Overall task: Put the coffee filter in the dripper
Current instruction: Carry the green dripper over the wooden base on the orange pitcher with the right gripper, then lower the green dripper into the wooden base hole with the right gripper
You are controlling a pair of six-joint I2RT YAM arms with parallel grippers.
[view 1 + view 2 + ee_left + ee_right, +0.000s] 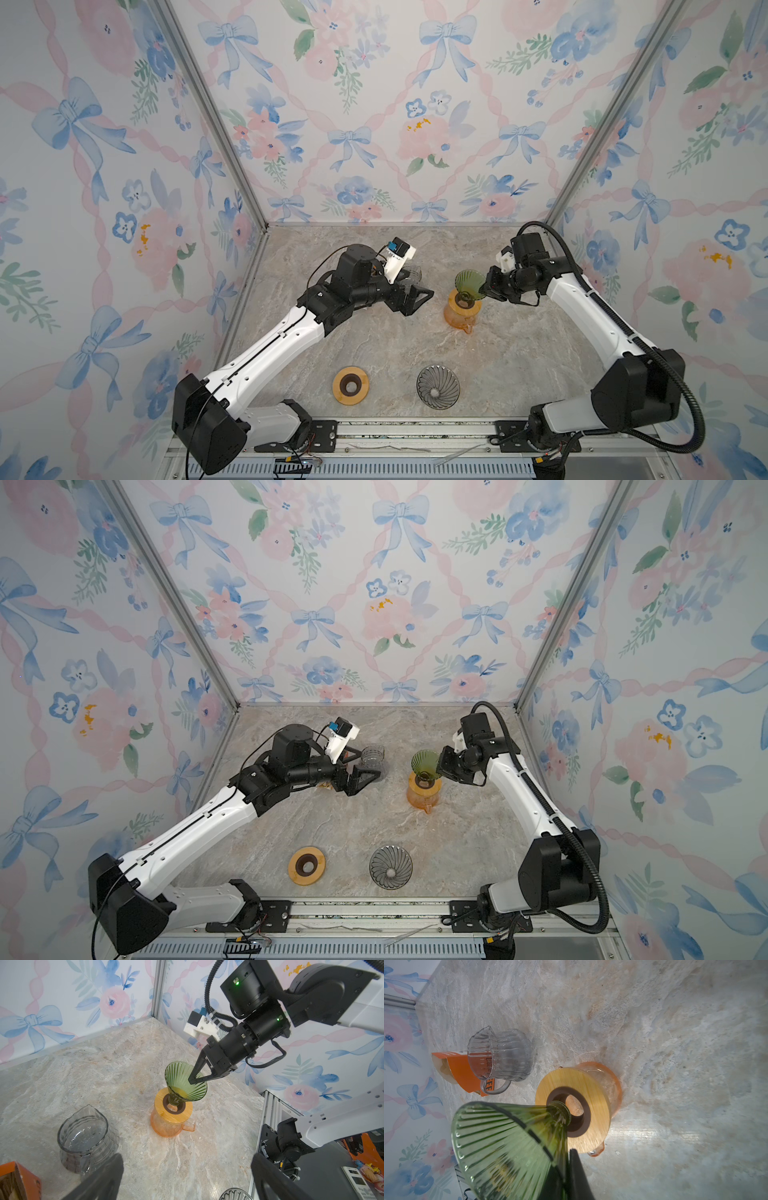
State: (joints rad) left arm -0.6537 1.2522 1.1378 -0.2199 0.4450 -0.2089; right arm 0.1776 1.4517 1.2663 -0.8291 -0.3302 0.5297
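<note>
Coffee filters point(443, 1068) show only as pale paper in the open end of an orange box point(456, 1070) lying on the far left part of the table point(374, 340), behind a grey glass carafe point(502, 1055) in the right wrist view. The left arm reaches from its near-left base slantwise toward the far middle, its wrist about level and pointing right. The left pincer point(419, 291) has its fingers spread wide with nothing between them. The box sits just beside it, outside the fingers, and the grey carafe stands close ahead. Right of that stands an orange carafe point(459, 316) capped with a wooden collar point(178, 1109). A green dripper point(468, 282) leans over it, tilted, its narrow foot at the collar's dark-lined hole. I cannot tell whether it rests there. The right arm rises from its near-right base, bends at the elbow and stretches far and leftward. The right pincer point(192, 1080) is clamped on the dripper's wall at the rim, well apart from the filters. Near the front edge, between the two bases, lie a second wooden ring point(351, 385) and a grey ribbed dripper point(438, 386).
</note>
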